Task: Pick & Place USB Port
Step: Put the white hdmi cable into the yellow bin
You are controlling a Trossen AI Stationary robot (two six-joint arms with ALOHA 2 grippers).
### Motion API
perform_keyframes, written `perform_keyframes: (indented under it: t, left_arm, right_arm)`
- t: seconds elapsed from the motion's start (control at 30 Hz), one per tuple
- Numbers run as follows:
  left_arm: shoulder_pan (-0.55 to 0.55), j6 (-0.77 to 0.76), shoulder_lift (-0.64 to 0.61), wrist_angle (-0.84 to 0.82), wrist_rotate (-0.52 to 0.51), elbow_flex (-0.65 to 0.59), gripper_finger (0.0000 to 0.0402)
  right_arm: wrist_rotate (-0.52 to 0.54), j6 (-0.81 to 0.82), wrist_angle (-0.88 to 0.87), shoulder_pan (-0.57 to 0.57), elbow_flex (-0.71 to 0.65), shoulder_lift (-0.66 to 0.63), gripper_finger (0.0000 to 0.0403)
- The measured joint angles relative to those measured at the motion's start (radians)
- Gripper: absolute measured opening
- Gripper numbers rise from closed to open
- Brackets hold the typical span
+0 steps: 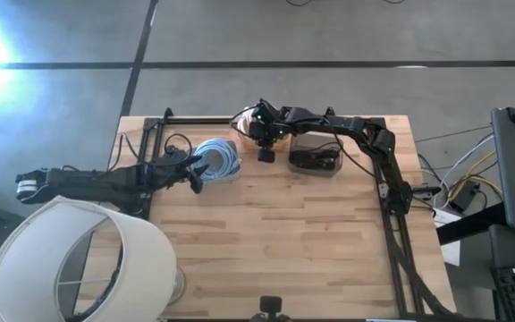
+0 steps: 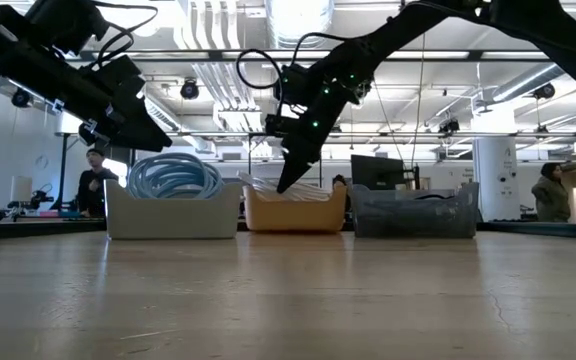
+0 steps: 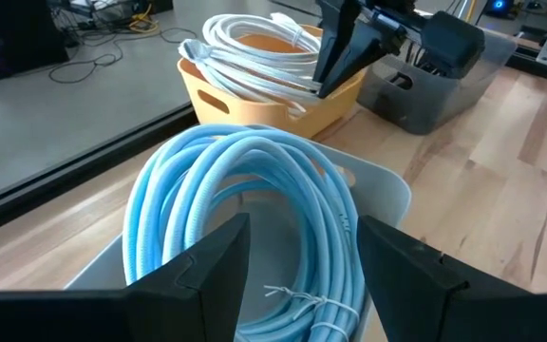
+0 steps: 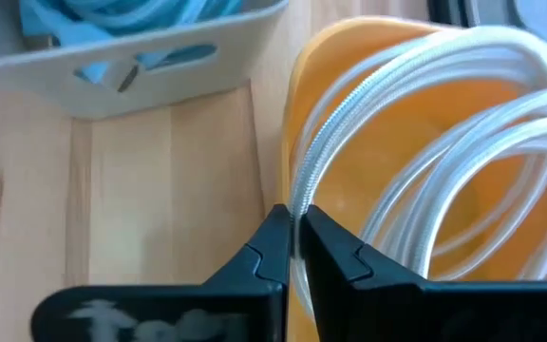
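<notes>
Along the table's far edge stand three bins in a row: a white bin (image 2: 173, 212) holding coiled light-blue cable (image 3: 245, 204), a yellow bin (image 2: 295, 210) holding coiled white cable (image 4: 425, 142), and a grey bin (image 2: 415, 212) with dark contents. Over the yellow bin's near rim, the right gripper (image 4: 294, 249) has its fingers pinched together beside a strand of the white cable. Above the white bin, the left gripper (image 3: 302, 275) hangs with fingers spread apart, the blue coil showing between them, holding nothing.
</notes>
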Motion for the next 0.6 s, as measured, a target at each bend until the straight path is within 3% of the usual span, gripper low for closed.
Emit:
perform_keyframes:
  t: [0.4, 0.6]
  left_arm:
    - [0.000, 0.000, 0.000, 0.000, 0.007, 0.000, 0.0200]
    - [0.000, 0.000, 0.000, 0.000, 0.016, 0.000, 0.0200]
  right_arm:
    - [-0.002, 0.007, 0.001, -0.014, -0.001, 0.043, 0.0016]
    - [-0.006, -0.013, 0.003, -0.017, -0.001, 0.044, 0.0045]
